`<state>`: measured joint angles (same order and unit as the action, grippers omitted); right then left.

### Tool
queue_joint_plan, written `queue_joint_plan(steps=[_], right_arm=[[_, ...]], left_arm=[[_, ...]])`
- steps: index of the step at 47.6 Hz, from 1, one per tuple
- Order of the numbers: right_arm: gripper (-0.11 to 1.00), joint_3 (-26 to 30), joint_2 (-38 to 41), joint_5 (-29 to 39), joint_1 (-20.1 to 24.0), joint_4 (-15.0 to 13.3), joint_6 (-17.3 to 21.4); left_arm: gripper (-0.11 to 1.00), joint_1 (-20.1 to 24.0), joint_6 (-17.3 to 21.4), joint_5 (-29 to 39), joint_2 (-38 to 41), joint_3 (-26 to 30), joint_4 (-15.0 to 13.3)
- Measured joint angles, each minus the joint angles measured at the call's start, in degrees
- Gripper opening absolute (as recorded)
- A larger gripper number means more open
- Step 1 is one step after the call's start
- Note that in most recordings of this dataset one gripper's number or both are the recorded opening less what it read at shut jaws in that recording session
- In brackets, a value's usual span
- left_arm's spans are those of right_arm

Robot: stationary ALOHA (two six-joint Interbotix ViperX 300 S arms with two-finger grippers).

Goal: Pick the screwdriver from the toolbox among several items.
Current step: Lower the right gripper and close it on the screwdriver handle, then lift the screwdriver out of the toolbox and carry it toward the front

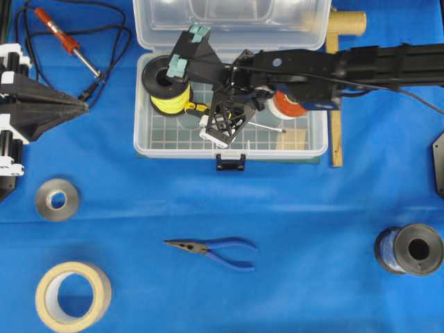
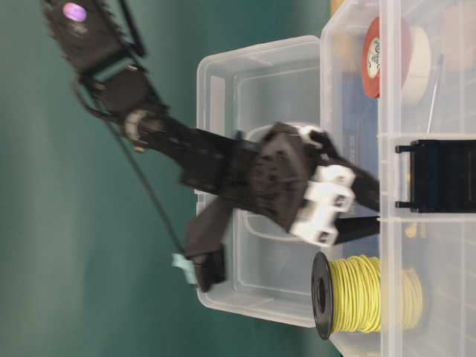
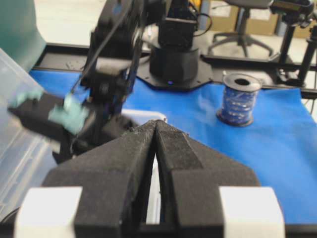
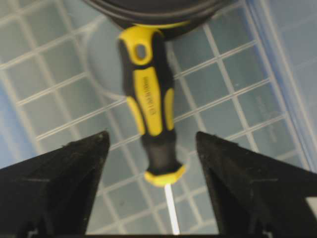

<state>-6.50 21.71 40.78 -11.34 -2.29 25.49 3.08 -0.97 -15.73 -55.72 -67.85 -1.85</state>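
Observation:
The clear toolbox (image 1: 173,151) stands open at the top middle, with its black latch (image 1: 230,162) at the front. The screwdriver (image 1: 195,107) lies on its gridded floor. In the right wrist view its yellow-and-black handle (image 4: 148,104) lies between my fingers, thin shaft pointing toward the camera. My right gripper (image 1: 222,126) reaches into the box from the right, open (image 4: 153,144), one finger on each side of the handle's lower end and not touching it. My left gripper (image 1: 82,105) is shut and empty (image 3: 156,126) at the left edge, away from the box.
In the box are a yellow wire spool (image 1: 166,87) and an orange-and-white tape roll (image 1: 286,104). On the blue cloth lie a red soldering iron (image 1: 62,38), blue pliers (image 1: 215,250), a grey ring (image 1: 57,199), masking tape (image 1: 73,295) and a blue spool (image 1: 409,250).

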Motion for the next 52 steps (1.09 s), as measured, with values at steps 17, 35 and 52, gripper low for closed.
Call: queue_joint_plan(steps=[17,35,52], right_arm=[[0.36,0.26,2.55,-2.11,-0.35,-0.18,0.35],[0.24,0.26,-2.55,2.90,-0.35,-0.35,0.18],[0.24,0.26,-19.95,12.83,5.45,-1.32,2.29]], left_arm=[[0.00,0.00,-0.26,0.62,-0.09,-0.26,-0.09],[0.00,0.00,-0.26,0.70,-0.18,-0.35,-0.09],[0.00,0.26,-0.26,0.70,-0.18,-0.35,-0.18]])
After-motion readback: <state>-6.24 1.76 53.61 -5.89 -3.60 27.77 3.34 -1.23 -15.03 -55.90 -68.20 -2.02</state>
